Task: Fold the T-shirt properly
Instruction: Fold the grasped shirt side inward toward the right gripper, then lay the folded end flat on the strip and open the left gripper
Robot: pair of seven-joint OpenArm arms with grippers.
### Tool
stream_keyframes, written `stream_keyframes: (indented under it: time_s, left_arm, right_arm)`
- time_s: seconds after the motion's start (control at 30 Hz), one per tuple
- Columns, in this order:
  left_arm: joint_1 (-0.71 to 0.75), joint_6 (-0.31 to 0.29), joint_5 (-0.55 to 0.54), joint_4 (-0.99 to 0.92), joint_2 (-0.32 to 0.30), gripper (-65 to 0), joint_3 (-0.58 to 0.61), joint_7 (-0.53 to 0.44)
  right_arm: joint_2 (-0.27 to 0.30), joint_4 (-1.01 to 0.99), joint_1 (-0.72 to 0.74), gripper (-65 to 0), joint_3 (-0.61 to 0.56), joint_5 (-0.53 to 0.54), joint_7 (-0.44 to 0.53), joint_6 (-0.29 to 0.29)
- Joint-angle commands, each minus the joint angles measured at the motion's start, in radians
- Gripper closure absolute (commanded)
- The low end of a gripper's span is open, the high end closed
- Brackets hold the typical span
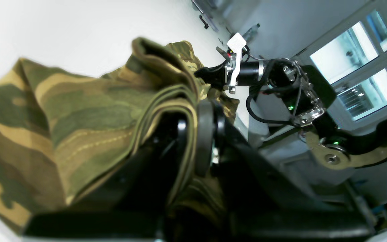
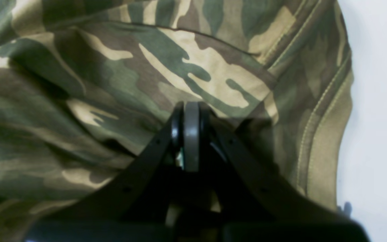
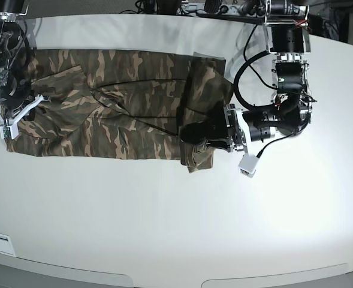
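Left wrist view: the left gripper [image 1: 193,134] has its black jaws clamped on a thick bunch of the T-shirt [image 1: 79,117], several stacked hems showing as parallel tan and olive edges pinched between the pads. The cloth is soft woven cotton in camouflage, with a dashed line of stitching running toward the jaws. To the side of the jaws the fabric drapes in a broad sheet; above them it rises into a rolled fold. Beyond the fold part of the robot's own arm [image 1: 281,87] reaches across, metal and black, with a window [image 1: 358,67] behind. The lower edge of the picture is blocked by the gripper body, blurred and dark.

Right wrist view: the right gripper [image 2: 190,134] has its jaws drawn fully together, grey pad flat against black. The cloth fills nearly everything ahead of and beside them, crumpled into shallow ridges; whether any cloth sits between the pads I cannot tell. Off to one side a double-stitched hem curves along the white table [image 2: 381,101].

Base view: the shirt lies spread lengthways on the table, flat along most of it, with one end doubled over into a dark lump where the left gripper's jaws meet it. The other gripper sits at the far end of the cloth, its tips too small to make out.
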Motion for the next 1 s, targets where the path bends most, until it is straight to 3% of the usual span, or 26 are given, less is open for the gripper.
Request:
stream_keyframes:
  time_s: [0.0,0.47,0.73,0.97]
  left_arm:
    - [-0.02,-0.013,-0.032,0.005,0.005,0.0,-0.005,-0.012]
    - [-0.021,-0.013,-0.032,-0.061,0.097,0.0,0.003,-0.015]
    - [-0.021,-0.013,0.058,-0.061,0.1,0.0,0.124,-0.056]
    - [-0.021,-0.013,0.064,-0.061,0.1,0.0,0.132,-0.115]
  right_arm:
    - [0.007,-0.002,-0.005,0.0,-0.002,0.003,-0.042,0.017]
    - [0.007,-0.002,-0.005,0.0,-0.002,0.003,-0.042,0.031]
    - [0.007,-0.002,-0.005,0.0,-0.002,0.003,-0.042,0.031]
    - [0.007,-0.002,-0.005,0.0,-0.002,0.003,-0.046,0.031]
